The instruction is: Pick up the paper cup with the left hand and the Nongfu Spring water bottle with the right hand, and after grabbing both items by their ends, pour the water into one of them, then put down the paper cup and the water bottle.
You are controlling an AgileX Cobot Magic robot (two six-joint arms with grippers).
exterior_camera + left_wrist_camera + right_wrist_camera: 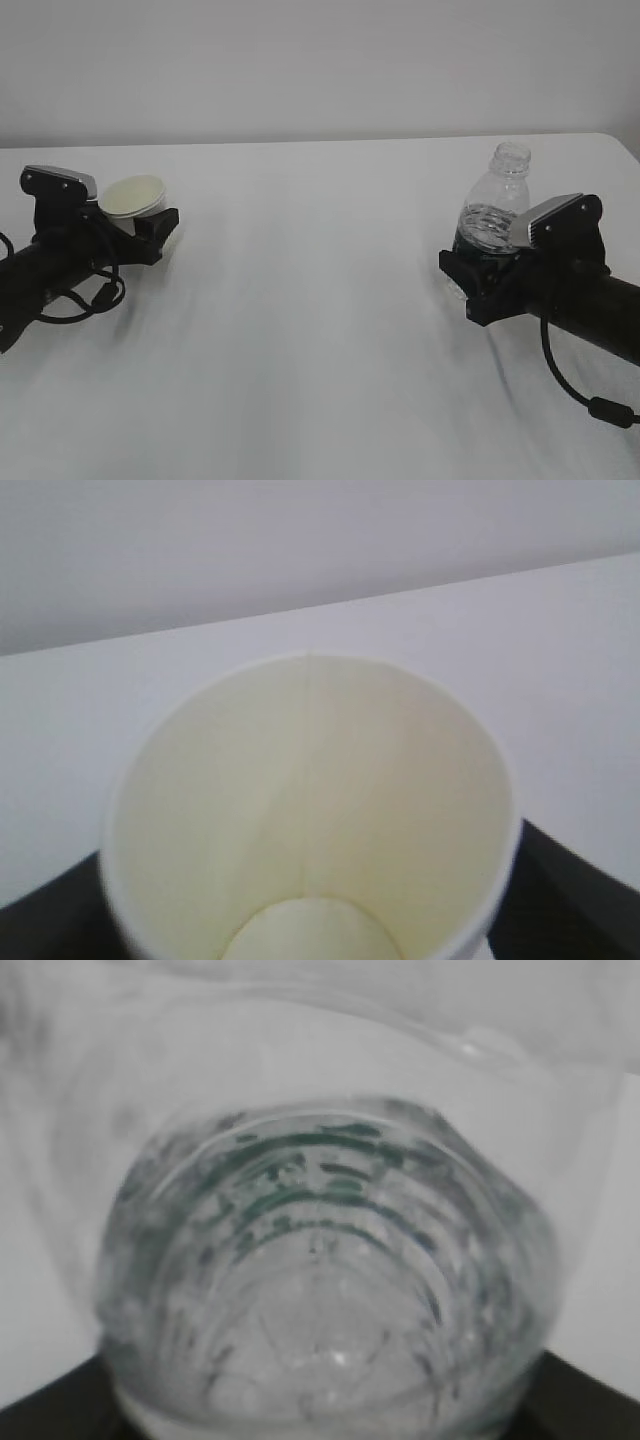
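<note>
- The paper cup [133, 196] stands upright near the left edge of the white tabletop [320, 330], toward the far side, its cream inside showing.
- The left gripper [140, 225] lies low around the cup; its dark fingers [560, 890] flank the cup's sides in the wrist view. Whether they press the cup or stand just clear of it cannot be told.
- The cup looks dry inside, its bottom disc and side seam plain.
- The Nongfu Spring water bottle [497, 205] stands upright near the right edge of the tabletop, neck capless.
- The right gripper [475, 275] is closed around the bottle's lower body, at the dark label band.
- The water [320, 1300] sits in the bottle's lower part, seen through the clear ribbed wall.
</note>
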